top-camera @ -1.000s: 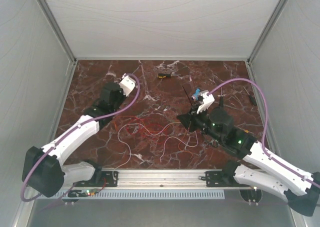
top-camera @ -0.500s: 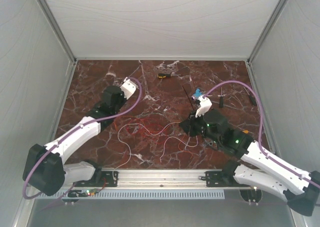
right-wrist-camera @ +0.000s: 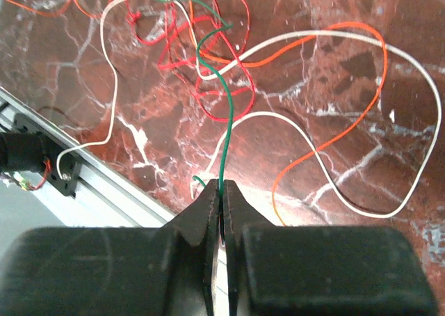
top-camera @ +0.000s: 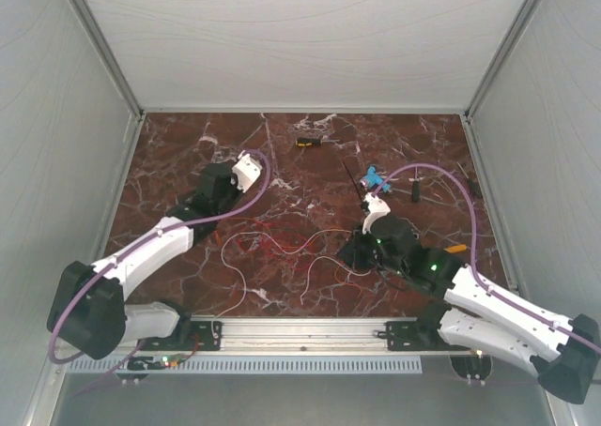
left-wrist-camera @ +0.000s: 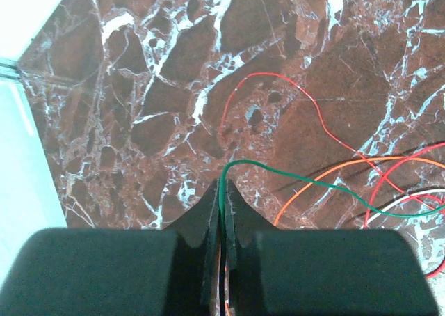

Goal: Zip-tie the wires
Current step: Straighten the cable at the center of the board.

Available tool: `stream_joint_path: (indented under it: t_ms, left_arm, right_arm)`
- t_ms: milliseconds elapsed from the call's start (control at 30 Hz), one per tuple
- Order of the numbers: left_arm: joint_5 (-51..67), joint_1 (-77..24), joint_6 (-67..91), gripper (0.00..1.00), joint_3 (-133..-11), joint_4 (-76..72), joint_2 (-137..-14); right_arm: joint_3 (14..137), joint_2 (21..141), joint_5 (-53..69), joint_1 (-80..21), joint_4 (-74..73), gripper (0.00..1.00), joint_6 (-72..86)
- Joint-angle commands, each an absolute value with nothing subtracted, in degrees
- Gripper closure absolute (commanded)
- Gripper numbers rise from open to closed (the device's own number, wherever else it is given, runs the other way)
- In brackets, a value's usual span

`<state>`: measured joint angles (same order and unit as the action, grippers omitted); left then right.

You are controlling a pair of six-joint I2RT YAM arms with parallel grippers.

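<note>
Our left jaws and right jaws each pinch a thin green wire; the red, orange and white wires sprawl loose, nothing tied yet.

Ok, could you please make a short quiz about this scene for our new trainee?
1. True or false: the left end effector is open.
2. Which colour is the wire pinched by the right end effector? A red, B green, C white.
3. Fill in: the small black-and-yellow tool lies nearer the ___ edge of the table, near or far as counted from the arm bases.
Key: 1 false; 2 B; 3 far.
</note>
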<state>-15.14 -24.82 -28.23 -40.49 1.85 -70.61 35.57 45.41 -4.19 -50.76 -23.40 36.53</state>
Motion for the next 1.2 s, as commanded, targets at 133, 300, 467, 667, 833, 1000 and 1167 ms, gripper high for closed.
stream_joint_path:
  t_ms: [133, 300, 467, 667, 833, 1000, 1167]
  left_arm:
    - [-14.04, -25.31, -26.76, 1.0, -41.92, 2.46, -73.83]
    - [-14.09, -25.38, -25.79, 1.0, -42.33, 3.97, -75.02]
    - [-13.16, -25.4, -25.25, 0.8, -42.63, 5.24, -75.23]
    - [-11.08, -25.49, -24.98, 0.51, -43.18, 7.47, -75.34]
    - [-10.9, -25.49, -24.48, 0.34, -43.42, 8.4, -74.91]
    - [-11.27, -25.49, -24.42, 0.2, -43.26, 8.87, -73.74]
    - [-6.83, -25.4, -22.27, 0.07, -43.14, 9.08, -70.93]
  right_arm:
    - [31.46, 44.63, -2.02, -50.54, -22.48, 1.0, 39.76]
    - [30.94, 45.45, -2.22, -50.54, -22.63, 1.0, 39.8]
    - [30.83, 46.09, -1.49, -50.6, -22.34, 0.98, 39.8]
    - [31.06, 46.15, -1.15, -50.55, -22.66, 0.89, 39.86]
    - [32.21, 46.11, -1.65, -50.55, -24.2, 0.77, 39.32]
    - [33.32, 46.37, -1.14, -50.56, -25.25, 0.71, 38.81]
    - [34.14, 46.65, -0.98, -50.57, -26.49, 0.69, 38.19]
